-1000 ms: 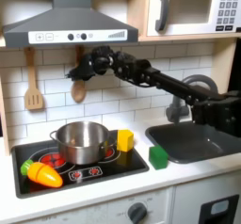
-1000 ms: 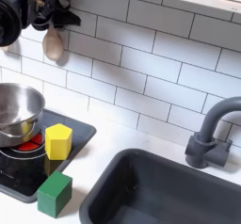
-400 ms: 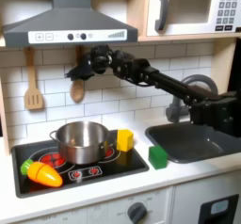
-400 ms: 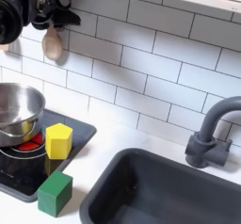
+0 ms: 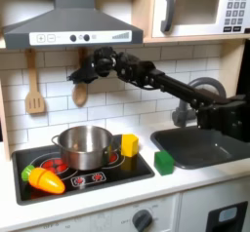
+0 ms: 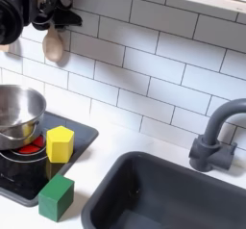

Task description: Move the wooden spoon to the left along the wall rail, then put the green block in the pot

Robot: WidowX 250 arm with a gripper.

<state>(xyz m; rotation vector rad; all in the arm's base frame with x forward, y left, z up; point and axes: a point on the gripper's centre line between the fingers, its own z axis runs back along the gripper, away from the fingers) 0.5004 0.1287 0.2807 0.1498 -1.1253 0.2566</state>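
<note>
Wooden spoon (image 5: 80, 94): light brown, oval bowl down, thin handle up, hanging on the tile wall above the pot (image 5: 84, 145). Gripper (image 5: 81, 73) is at the spoon's lower handle; jaw gap can't be made out, grip unclear. 1 green block (image 5: 164, 162) on the counter, 1 yellow block (image 5: 129, 144), 1 spatula (image 5: 34, 101).

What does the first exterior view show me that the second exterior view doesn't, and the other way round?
The first exterior view takes in the white microwave, the grey range hood, a flat-bladed wooden spatula and an orange toy carrot. The second exterior view adds nothing new, just a nearer look at the grey faucet and dark sink. Both exterior views share the shiny steel pot, yellow block, green cube, hanging wooden spoon and black end effector.
</note>
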